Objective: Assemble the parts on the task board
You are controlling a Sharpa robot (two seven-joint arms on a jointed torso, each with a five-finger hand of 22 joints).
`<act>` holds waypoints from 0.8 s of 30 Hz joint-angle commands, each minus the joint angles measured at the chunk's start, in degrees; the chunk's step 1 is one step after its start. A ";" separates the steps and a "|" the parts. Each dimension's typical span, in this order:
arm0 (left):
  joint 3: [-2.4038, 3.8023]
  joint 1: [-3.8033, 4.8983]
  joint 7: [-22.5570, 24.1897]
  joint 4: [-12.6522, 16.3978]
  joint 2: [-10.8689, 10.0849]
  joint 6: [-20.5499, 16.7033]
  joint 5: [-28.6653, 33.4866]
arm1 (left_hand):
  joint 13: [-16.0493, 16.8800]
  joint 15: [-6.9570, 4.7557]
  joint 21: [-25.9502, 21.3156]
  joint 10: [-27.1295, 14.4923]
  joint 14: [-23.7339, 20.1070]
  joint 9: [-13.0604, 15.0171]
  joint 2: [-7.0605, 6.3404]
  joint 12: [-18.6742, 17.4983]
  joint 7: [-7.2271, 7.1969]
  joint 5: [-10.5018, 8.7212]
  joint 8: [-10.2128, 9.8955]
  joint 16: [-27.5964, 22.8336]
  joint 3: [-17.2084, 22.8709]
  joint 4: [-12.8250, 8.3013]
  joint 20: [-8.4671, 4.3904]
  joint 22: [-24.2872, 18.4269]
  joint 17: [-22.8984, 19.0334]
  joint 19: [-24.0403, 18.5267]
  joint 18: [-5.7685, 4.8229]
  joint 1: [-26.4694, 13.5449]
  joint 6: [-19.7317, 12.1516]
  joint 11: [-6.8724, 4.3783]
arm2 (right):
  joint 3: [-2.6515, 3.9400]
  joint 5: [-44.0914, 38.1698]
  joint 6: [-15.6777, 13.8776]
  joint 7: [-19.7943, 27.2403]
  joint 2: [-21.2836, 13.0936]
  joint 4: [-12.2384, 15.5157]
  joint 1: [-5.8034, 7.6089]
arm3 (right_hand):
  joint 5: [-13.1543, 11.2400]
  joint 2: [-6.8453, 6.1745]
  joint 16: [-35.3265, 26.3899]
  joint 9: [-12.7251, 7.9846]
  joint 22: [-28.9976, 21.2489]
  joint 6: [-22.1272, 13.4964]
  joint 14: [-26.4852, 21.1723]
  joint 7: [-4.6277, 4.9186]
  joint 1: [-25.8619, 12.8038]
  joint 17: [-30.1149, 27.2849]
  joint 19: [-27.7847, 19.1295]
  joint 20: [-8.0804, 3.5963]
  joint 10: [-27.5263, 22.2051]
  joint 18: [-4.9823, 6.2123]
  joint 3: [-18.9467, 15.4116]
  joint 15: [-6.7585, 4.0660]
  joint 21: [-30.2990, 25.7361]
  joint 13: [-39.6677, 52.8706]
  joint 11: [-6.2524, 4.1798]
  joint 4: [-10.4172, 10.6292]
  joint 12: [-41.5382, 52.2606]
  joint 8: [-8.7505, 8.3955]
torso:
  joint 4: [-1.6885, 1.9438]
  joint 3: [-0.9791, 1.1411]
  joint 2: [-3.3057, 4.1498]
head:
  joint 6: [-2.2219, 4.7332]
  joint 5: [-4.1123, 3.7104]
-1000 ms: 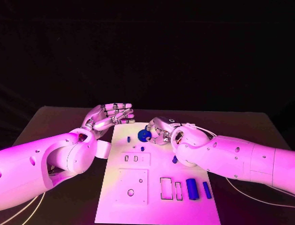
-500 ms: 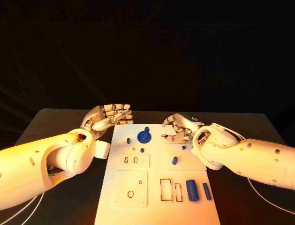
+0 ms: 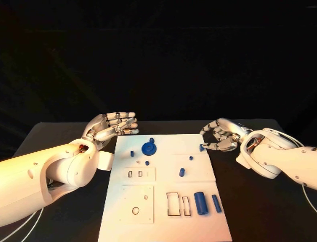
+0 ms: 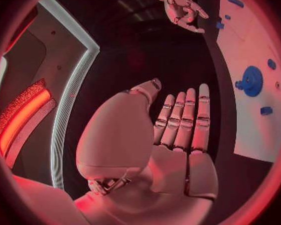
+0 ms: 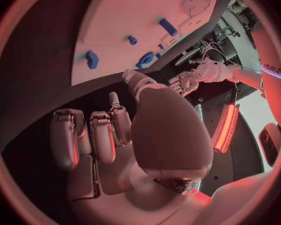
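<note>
The right hand (image 3: 220, 135) has pulled off the white task board (image 3: 166, 212) onto the black worktop (image 3: 271, 201), fingers curled and empty, leaving the blue toothed gear (image 3: 149, 148) standing while the left hand (image 3: 113, 124) stays open, empty.

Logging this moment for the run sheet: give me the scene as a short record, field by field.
left hand: beside the board's far left corner, holds nothing, fingers straight and side by side
right hand: off the board's far right edge, fingers curled, nothing in them
task board: white, lies lengthwise mid-table
blue gear: on the board's far left part
two blue bars: side by side near the board's right edge, nearer the robot
table: black
</note>
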 commanded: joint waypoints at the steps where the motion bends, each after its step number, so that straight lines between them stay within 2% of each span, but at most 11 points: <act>1: 0.04 0.04 0.42 -0.11 0.23 1.13 0.21 | -0.04 -0.15 0.20 -0.22 -0.39 -0.08 0.06 -0.35 3.60 -0.16 0.22 -0.22 0.32 0.09 0.03 0.00 0.09 0.07 0.65 -0.26 -0.32 0.07 | -0.07 1.58 4.46 4.35 -0.44 -1.31 -0.20 | -0.24 -0.12 -0.01 -0.10 9.96 -0.10 5.21 0.10 0.57 11.76 1.39 -0.16 -0.62 0.08 0.00 -0.04 -0.32 2.91 0.00 -0.52 -0.39 -0.27 | -0.29 0.43 -0.08 | -0.07 -0.02; 3: 0.03 0.03 0.42 -0.20 0.29 1.16 0.21 | -0.04 -0.15 0.20 -0.22 -0.39 -0.08 0.06 -0.35 3.60 -0.16 0.22 -0.22 0.32 0.09 0.03 0.00 0.09 0.07 0.65 -0.26 -0.32 0.07 | -0.10 1.59 4.82 4.53 -0.55 -2.23 -0.39 | -0.23 -0.13 0.04 -0.12 10.03 -0.13 5.25 0.10 0.69 11.94 1.45 -0.15 -0.70 0.06 -0.02 -0.04 -0.25 2.83 0.01 -0.61 -0.47 -0.30 | -0.30 0.52 -0.10 | -0.11 0.16; 5: 0.03 0.02 0.43 -0.29 0.37 1.19 0.21 | -0.04 -0.15 0.20 -0.22 -0.39 -0.08 0.06 -0.35 3.60 -0.16 0.22 -0.22 0.32 0.09 0.03 0.00 0.09 0.07 0.65 -0.26 -0.32 0.07 | -0.13 1.60 5.08 4.64 -0.48 -3.21 -0.66 | -0.23 -0.12 0.09 -0.13 10.07 -0.14 5.29 0.11 0.69 12.11 1.50 -0.15 -0.70 0.04 -0.03 -0.04 -0.20 2.84 0.01 -0.61 -0.46 -0.30 | -0.27 0.50 -0.09 | -0.09 0.08; 15: 0.03 -0.01 0.46 -0.52 0.58 1.28 0.21 | -0.03 -0.14 0.22 -0.23 -0.40 -0.09 0.01 -0.38 3.59 -0.17 0.23 -0.26 0.38 0.02 0.03 -0.01 0.14 0.04 0.65 -0.31 -0.35 0.07 | -0.17 1.60 5.48 4.74 1.72 -6.98 -2.25 | -0.09 0.40 0.18 -0.17 10.35 -0.04 5.37 0.16 1.01 12.48 1.74 -0.13 -0.51 -0.05 0.19 -0.01 0.10 3.04 0.05 -0.73 -0.30 -0.29 | -0.07 0.26 -0.05 | -0.37 0.23; 20: 0.02 -0.02 0.49 -0.54 0.59 1.28 0.21 | -0.03 -0.14 0.22 -0.23 -0.40 -0.09 0.01 -0.38 3.59 -0.17 0.23 -0.26 0.38 0.02 0.03 -0.01 0.14 0.04 0.65 -0.31 -0.35 0.07 | -0.17 1.65 5.01 4.44 3.07 -8.86 -2.97 | 0.01 0.91 0.22 -0.17 10.44 0.29 5.40 0.17 1.14 12.60 1.82 -0.12 -0.25 -0.08 0.59 -0.01 0.18 3.29 0.05 -0.76 -0.09 -0.16 | -0.14 0.14 -0.05 | -0.59 0.20; 24: 0.02 -0.02 0.49 -0.55 0.61 1.30 0.21 | -0.03 -0.14 0.22 -0.23 -0.40 -0.09 0.01 -0.38 3.59 -0.17 0.23 -0.26 0.38 0.02 0.03 -0.01 0.14 0.04 0.65 -0.31 -0.35 0.07 | -0.17 1.79 4.71 4.43 3.89 -10.00 -3.36 | 0.10 1.24 0.25 -0.19 10.57 0.51 5.43 0.17 0.98 12.70 1.95 -0.12 -0.09 -0.12 0.87 -0.01 0.33 3.44 0.05 -0.65 0.05 -0.08 | -0.15 0.14 -0.07 | -0.73 0.35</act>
